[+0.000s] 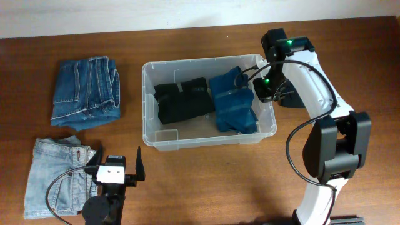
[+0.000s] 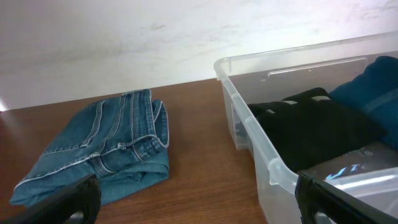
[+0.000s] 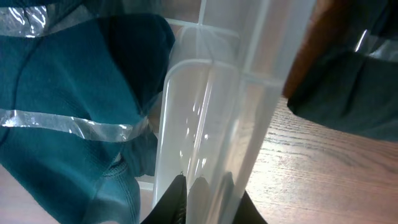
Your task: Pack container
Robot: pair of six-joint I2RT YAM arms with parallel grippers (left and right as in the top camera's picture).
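Container (image 1: 145, 119) sits mid-way along the bench (image 1: 206, 181), toward the far edge. My right end effector (image 3: 205, 190) is clenched on its rim at the right-edge side, and my left end effector (image 1: 117, 161) is released by the near edge. That thin, slick plastic could slip out of the pinch, or a one-sided tug might swing it round.

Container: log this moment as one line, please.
container: black garment, blue garment inside | right gripper: fingers pinching right wall | left gripper: open, empty | outside: dark jeans, light jeans

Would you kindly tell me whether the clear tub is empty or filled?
Partly filled: the tub holds a folded black garment and a blue one, with bare floor showing along its near side.
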